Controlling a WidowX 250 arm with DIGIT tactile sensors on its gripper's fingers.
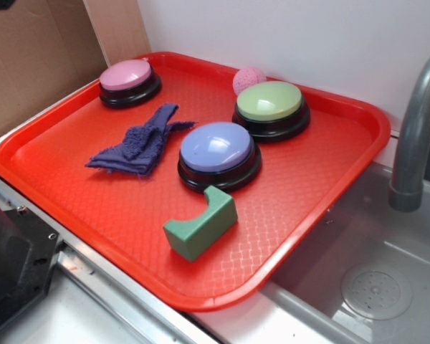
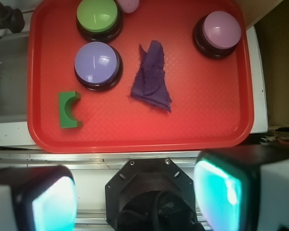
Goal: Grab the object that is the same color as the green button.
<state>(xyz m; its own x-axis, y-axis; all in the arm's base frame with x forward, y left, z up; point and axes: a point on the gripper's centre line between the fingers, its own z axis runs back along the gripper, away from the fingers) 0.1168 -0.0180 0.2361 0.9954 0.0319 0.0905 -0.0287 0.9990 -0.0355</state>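
**Mia:** What is on the red tray (image 1: 72,183)?

**Sam:** I'll use the outside view and go from left to right. Far on the left is a pink button (image 1: 129,81). Next to it, nearer to us, lies a crumpled purple cloth (image 1: 140,141). In the middle sits a blue button (image 1: 218,154).

**Mia:** And the green block (image 1: 201,224)?

**Sam:** It lies flat on the tray, just in front of the blue button, near the front edge. Its curved notch faces left, not toward the blue button. They are very close, but I can't tell if they touch.

**Mia:** Where is the green button (image 1: 271,107)?

**Sam:** Farther back and to the right of the blue one. A little pink ball (image 1: 249,79) sits right behind it, by the far rim.

**Mia:** What is off to the right?

**Sam:** A gray sink (image 1: 365,279) with a gray tap (image 1: 416,136).

**Mia:** What is the gripper (image 2: 135,195) doing?

**Sam:** In the wrist view its two fingers (image 2: 48,199) show at the bottom, spread wide apart. Nothing is between them. The gripper hangs over the table's edge, off the tray and well away from the block (image 2: 69,109).
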